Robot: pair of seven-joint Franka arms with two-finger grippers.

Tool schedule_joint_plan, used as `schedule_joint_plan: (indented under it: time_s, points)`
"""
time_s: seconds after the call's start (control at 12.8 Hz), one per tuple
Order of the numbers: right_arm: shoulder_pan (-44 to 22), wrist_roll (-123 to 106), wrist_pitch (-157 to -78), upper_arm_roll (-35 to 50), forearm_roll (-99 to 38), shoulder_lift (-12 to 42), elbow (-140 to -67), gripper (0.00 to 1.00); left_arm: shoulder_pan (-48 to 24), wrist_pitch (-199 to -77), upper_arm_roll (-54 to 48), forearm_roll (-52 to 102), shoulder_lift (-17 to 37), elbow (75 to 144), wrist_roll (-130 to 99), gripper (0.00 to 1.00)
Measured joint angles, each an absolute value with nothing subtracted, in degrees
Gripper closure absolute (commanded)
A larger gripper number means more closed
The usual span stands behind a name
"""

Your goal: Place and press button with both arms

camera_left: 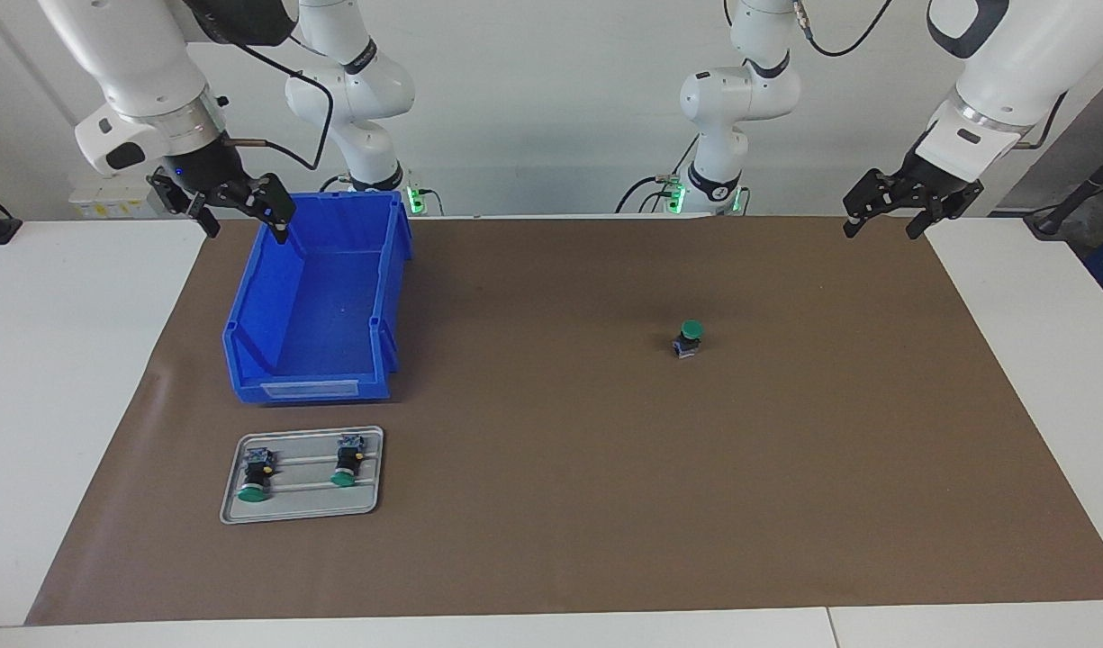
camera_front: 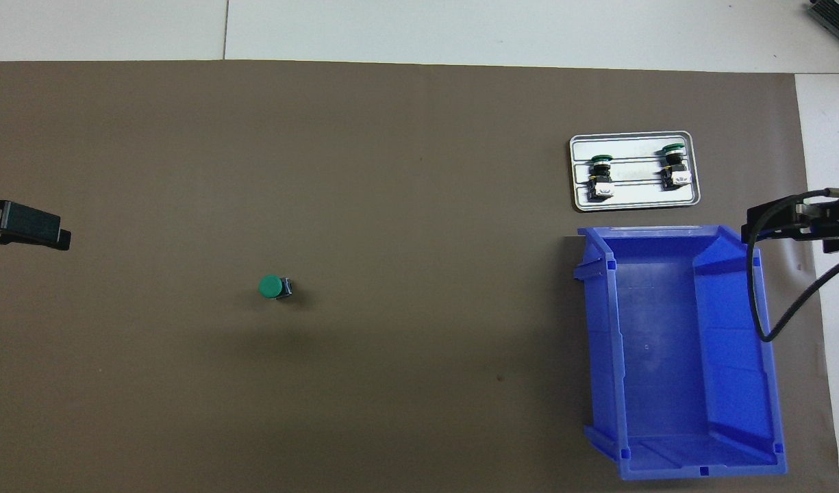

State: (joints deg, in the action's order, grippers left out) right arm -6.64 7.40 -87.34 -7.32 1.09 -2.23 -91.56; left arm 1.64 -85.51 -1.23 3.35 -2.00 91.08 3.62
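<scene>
One button [camera_left: 689, 339] stands upright on the brown mat, green cap up, toward the left arm's end of the table; it also shows in the overhead view [camera_front: 276, 287]. Two like buttons [camera_left: 256, 472] [camera_left: 347, 461] lie on their sides on a grey tray [camera_left: 303, 499]. My right gripper [camera_left: 245, 225] is open and empty, raised over the tray end of the blue bin [camera_left: 252, 301]. My left gripper [camera_left: 881, 229] is open and empty, raised over its own end of the mat. Both are well apart from the standing button.
The blue bin [camera_front: 600, 342] is empty and stands toward the right arm's end. The tray [camera_front: 635, 195] lies just farther from the robots than the bin. White table surface [camera_left: 74, 360] borders the brown mat [camera_left: 605, 495].
</scene>
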Motion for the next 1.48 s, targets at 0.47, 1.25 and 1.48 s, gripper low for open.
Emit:
schedule_joint_plan:
  time_s: [0.47,1.25,1.48]
  points:
    - [-6.64,7.40,-87.34,-7.32,1.09,-2.23,-91.56,0.00,1.64,-85.65,-1.23,2.47,-2.32,91.74,3.65,0.00]
    - [-6.64,7.40,-87.34,-7.32,1.09,-2.23,-91.56,0.00,2.29,-85.67,-0.18,2.12,-2.38,91.78,3.64,0.00]
    - [-6.64,7.40,-87.34,-7.32,1.09,-2.23,-91.56,0.00,2.29,-85.67,-0.18,2.12,-2.39,91.78,3.64,0.00]
